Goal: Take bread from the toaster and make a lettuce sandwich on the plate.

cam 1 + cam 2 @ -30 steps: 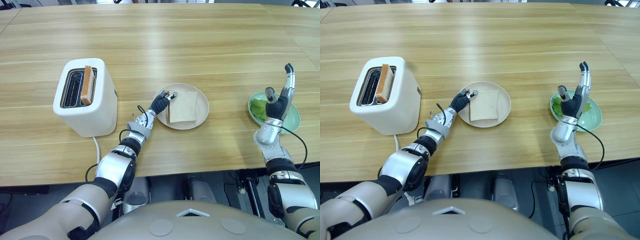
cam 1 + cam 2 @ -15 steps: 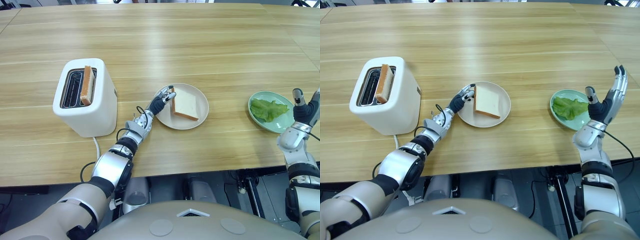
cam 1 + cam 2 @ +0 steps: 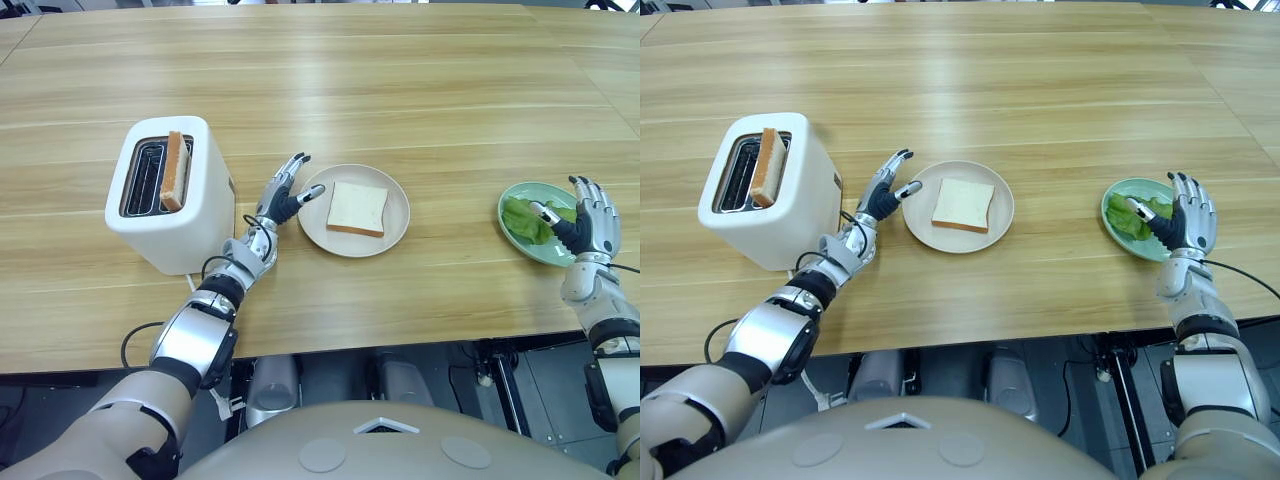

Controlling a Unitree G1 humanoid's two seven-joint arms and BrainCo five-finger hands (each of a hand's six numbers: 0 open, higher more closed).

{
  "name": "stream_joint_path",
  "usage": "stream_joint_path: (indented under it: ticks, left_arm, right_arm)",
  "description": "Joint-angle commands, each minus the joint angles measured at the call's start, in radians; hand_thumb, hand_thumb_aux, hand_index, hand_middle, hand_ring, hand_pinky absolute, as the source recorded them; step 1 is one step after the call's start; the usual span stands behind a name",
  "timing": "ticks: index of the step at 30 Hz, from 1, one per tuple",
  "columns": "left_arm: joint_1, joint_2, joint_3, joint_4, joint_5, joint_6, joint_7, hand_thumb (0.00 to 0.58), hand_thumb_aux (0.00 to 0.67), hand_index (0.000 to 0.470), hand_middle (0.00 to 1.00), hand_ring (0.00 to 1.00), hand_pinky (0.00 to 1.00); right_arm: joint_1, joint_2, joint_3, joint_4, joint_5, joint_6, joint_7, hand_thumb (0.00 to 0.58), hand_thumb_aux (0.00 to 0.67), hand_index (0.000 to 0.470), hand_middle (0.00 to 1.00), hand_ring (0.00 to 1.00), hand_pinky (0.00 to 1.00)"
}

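A white toaster [image 3: 172,195] stands at the left with one slice of bread [image 3: 175,170] upright in its slot. To its right a beige plate [image 3: 354,210] holds a flat slice of bread [image 3: 357,208]. My left hand [image 3: 283,195] hovers open just left of the plate, holding nothing. At the right edge a green dish [image 3: 537,222] carries a lettuce leaf [image 3: 524,216]. My right hand [image 3: 586,217] is over the dish's right side, fingers spread above the lettuce, nothing in its grasp.
The toaster's white cord [image 3: 193,292] runs off the table's front edge. Bare wooden tabletop [image 3: 400,90] stretches behind the plate and between plate and dish.
My left hand let go of the bread slice, which now lies flat on the plate, and drew back left with fingers open. My right hand came down from raised to hover above the green dish.
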Motion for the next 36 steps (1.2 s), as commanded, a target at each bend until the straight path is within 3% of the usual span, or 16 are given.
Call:
stream_joint_path:
  ticks: [1,10,29,30,31,32,33,34,36]
  left_arm:
    - [0.094,0.023,-0.018,-0.165,0.027,-0.008,-0.004,0.0,0.0,0.0,0.0,0.0,0.0]
    - [0.262,0.039,0.009,-0.487,0.012,0.063,-0.058,0.0,0.0,0.0,0.0,0.0,0.0]
    - [0.295,0.025,0.032,-0.54,0.01,0.098,-0.069,0.0,0.0,0.0,0.0,0.0,0.0]
    - [0.294,0.024,0.033,-0.539,0.01,0.097,-0.069,0.0,0.0,0.0,0.0,0.0,0.0]
    - [0.293,0.022,0.033,-0.537,0.011,0.096,-0.07,0.0,0.0,0.0,0.0,0.0,0.0]
    - [0.292,0.021,0.033,-0.536,0.012,0.095,-0.071,0.0,0.0,0.0,0.0,0.0,0.0]
    - [0.292,0.02,0.033,-0.536,0.012,0.095,-0.072,0.0,0.0,0.0,0.0,0.0,0.0]
    - [0.292,0.018,0.032,-0.534,0.013,0.095,-0.072,0.0,0.0,0.0,0.0,0.0,0.0]
    - [0.291,0.015,0.031,-0.53,0.014,0.094,-0.072,0.0,0.0,0.0,0.0,0.0,0.0]
  right_arm:
    - [-0.056,-0.006,0.075,0.077,-0.04,0.123,0.101,0.0,0.0,0.0,0.0,0.0,0.0]
    - [-0.115,-0.047,0.164,0.146,-0.074,0.23,0.18,0.0,0.0,0.0,0.0,0.0,0.0]
    - [-0.088,-0.025,0.219,0.177,-0.08,0.302,0.191,0.0,0.0,0.0,0.0,0.0,0.0]
    - [-0.088,-0.024,0.221,0.178,-0.081,0.303,0.19,0.036,0.021,0.014,0.0,0.0,0.0]
    - [-0.088,-0.023,0.224,0.178,-0.082,0.304,0.187,0.036,0.021,0.014,0.0,0.0,0.0]
    - [-0.089,-0.022,0.228,0.178,-0.083,0.305,0.184,0.216,0.139,0.096,0.0,0.0,0.0]
    - [-0.091,-0.021,0.232,0.178,-0.085,0.306,0.179,0.216,0.139,0.096,0.0,0.0,0.0]
    - [-0.093,-0.02,0.237,0.178,-0.089,0.307,0.173,0.432,0.331,0.227,0.0,0.0,0.0]
    - [-0.098,-0.017,0.246,0.178,-0.097,0.308,0.164,0.441,0.342,0.235,0.0,0.0,0.0]
